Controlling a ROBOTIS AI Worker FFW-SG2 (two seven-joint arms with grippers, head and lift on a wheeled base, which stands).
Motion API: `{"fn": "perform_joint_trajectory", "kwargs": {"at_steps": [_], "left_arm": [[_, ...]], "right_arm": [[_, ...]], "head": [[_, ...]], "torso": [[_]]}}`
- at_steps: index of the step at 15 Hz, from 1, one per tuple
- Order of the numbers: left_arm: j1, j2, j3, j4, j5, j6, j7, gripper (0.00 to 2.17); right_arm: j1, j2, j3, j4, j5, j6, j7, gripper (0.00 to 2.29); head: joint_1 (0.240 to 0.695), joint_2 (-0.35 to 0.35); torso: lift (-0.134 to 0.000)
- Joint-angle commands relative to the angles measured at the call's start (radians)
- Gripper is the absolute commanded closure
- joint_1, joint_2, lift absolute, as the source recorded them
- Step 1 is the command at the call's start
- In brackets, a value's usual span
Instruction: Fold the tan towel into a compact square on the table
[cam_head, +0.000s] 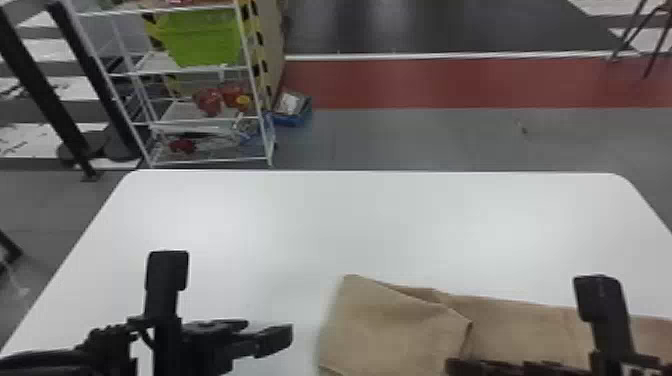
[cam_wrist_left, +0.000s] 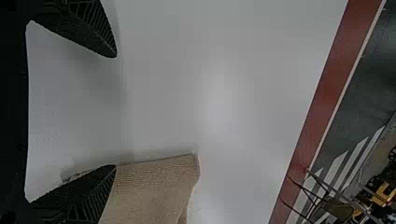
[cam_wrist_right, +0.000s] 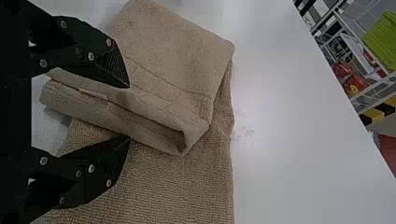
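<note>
The tan towel (cam_head: 395, 325) lies at the table's near right, its left end folded over in a slanted flap and the rest stretching off to the right. My left gripper (cam_head: 222, 305) stands open left of the towel. Over the towel is my right gripper (cam_head: 525, 330). In the left wrist view, the left gripper (cam_wrist_left: 113, 111) has nothing between its fingers, and one fingertip overlaps the edge of the towel (cam_wrist_left: 154, 186). In the right wrist view, the right gripper (cam_wrist_right: 127, 112) is open, with a thick folded edge of the towel (cam_wrist_right: 173, 51) running between its fingers.
The white table (cam_head: 300, 215) extends beyond and to the left of the towel. Behind its far left edge stands a wire rack (cam_head: 200, 70) holding a green bin (cam_head: 205, 40). A blue box (cam_head: 292, 107) sits on the floor beside the rack.
</note>
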Motion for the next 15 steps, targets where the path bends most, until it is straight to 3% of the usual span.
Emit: {"fn": "perform_joint_trajectory", "kwargs": {"at_steps": [1, 2, 8, 12, 15], "left_arm": [[0.006, 0.0, 0.002, 0.0, 0.0, -0.001, -0.001, 0.04], [0.009, 0.0, 0.002, -0.003, 0.0, -0.001, -0.002, 0.04], [0.027, 0.0, 0.006, -0.023, 0.0, -0.001, -0.008, 0.04], [0.033, 0.0, 0.005, -0.028, 0.002, 0.002, -0.008, 0.04], [0.036, 0.0, 0.003, -0.034, 0.0, 0.005, -0.008, 0.04]], "right_arm": [[-0.005, 0.001, 0.001, 0.002, 0.001, 0.002, 0.004, 0.79], [-0.011, 0.001, -0.001, 0.005, 0.002, 0.002, 0.007, 0.92], [-0.005, 0.001, -0.011, -0.007, -0.022, 0.002, 0.042, 1.11], [0.006, 0.001, -0.073, -0.062, -0.127, 0.002, 0.058, 1.11], [0.021, 0.001, -0.165, -0.12, -0.222, 0.002, 0.082, 1.11]], "head": [[0.695, 0.065], [0.695, 0.065], [0.695, 0.074], [0.695, 0.081], [0.695, 0.081]], "torso": [[-0.123], [-0.123], [-0.123], [-0.123], [-0.123]]}}
